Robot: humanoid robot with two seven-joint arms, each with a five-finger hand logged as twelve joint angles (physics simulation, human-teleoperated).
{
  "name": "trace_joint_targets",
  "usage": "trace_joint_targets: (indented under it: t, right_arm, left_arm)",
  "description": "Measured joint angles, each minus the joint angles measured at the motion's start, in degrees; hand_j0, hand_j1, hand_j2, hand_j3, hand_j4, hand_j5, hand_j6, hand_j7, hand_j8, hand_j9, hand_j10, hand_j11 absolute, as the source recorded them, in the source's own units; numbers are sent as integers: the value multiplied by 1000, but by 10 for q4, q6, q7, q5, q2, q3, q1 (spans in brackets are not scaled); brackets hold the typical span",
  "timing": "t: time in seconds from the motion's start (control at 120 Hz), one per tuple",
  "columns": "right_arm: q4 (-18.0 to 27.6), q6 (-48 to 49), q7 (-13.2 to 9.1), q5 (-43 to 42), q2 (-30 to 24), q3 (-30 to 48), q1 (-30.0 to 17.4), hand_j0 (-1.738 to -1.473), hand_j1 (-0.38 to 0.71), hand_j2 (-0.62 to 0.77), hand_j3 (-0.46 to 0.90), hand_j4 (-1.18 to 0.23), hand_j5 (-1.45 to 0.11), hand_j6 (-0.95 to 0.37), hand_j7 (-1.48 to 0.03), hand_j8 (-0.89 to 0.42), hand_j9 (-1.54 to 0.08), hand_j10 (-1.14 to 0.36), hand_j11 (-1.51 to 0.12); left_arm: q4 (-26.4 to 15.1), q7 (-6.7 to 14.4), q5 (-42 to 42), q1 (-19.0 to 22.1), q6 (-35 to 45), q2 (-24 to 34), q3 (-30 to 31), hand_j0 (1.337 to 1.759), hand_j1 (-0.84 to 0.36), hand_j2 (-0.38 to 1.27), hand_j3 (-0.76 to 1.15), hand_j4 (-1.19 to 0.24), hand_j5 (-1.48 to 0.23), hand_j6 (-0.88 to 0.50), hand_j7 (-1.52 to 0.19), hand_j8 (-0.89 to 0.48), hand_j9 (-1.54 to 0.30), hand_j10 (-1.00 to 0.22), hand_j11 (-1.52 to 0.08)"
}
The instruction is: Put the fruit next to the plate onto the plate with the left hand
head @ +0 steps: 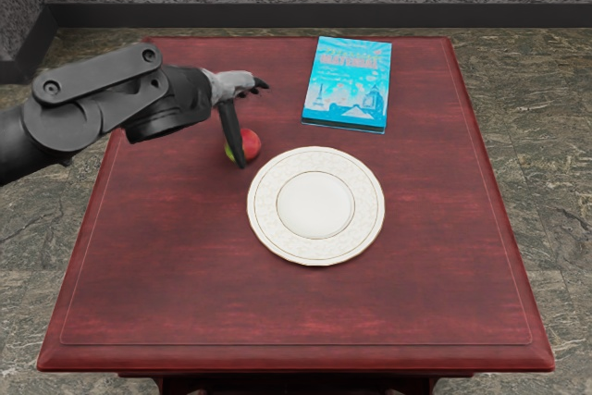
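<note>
On a dark red wooden table (185,275), seen from above at a slant, lie three things: one plate, one piece of fruit and one book. At the middle of the table sits the single round white plate (262,205), with a pale patterned rim and nothing on it. Just beside its far left edge, on the bare wood and not on the plate, rests the one fruit (251,143), a small apple, red with a green patch on its left side. Farther back and to the right, well apart from both, lies one teal book (348,82), flat and cover up. One arm shows, dark grey and bulky, coming in from the left edge. Its left hand (233,99) hovers over the apple with the fingers spread and unclenched: several short dark fingertips point right, above the fruit, while one long finger (231,136) reaches down across the apple's left side. Whether that finger touches the apple cannot be told; the hand grasps nothing.
</note>
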Motion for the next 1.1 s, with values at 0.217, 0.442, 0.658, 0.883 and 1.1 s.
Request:
trace_joint_targets:
  t: [0.217, 0.442, 0.658, 0.883, 1.1]
  right_arm:
    - [0, 0, 0, 0, 0, 0, 0, -1658, -349, 0, 0, 0, 0, 0, 0, 0, 0, 0, 0]
    - [0, 0, 0, 0, 0, 0, 0, -1658, -349, 0, 0, 0, 0, 0, 0, 0, 0, 0, 0]
    - [0, 0, 0, 0, 0, 0, 0, -1658, -349, 0, 0, 0, 0, 0, 0, 0, 0, 0, 0]
    - [0, 0, 0, 0, 0, 0, 0, -1658, -349, 0, 0, 0, 0, 0, 0, 0, 0, 0, 0]
    - [0, 0, 0, 0, 0, 0, 0, -1658, -349, 0, 0, 0, 0, 0, 0, 0, 0, 0, 0]
  left_arm:
    - [16, 0, 23, 9, 73, -18, 51, 1658, 244, 19, 0, -90, -115, -91, -115, -91, -114, -90, -114]
    - [46, 0, 38, 21, 130, -46, 74, 1658, 229, 22, 0, -103, -132, -104, -131, -104, -131, -103, -131]
    - [72, 0, 40, 25, 141, -71, 97, 1658, 126, 39, 0, -189, -243, -190, -243, -190, -243, -189, -243]
    - [79, 0, 40, 26, 143, -73, 110, 1658, -7, 63, 0, -300, -388, -301, -388, -301, -388, -300, -388]
    - [76, 0, 39, 18, 141, -73, 112, 1658, -98, 87, 0, -386, -504, -387, -503, -387, -503, -387, -503]
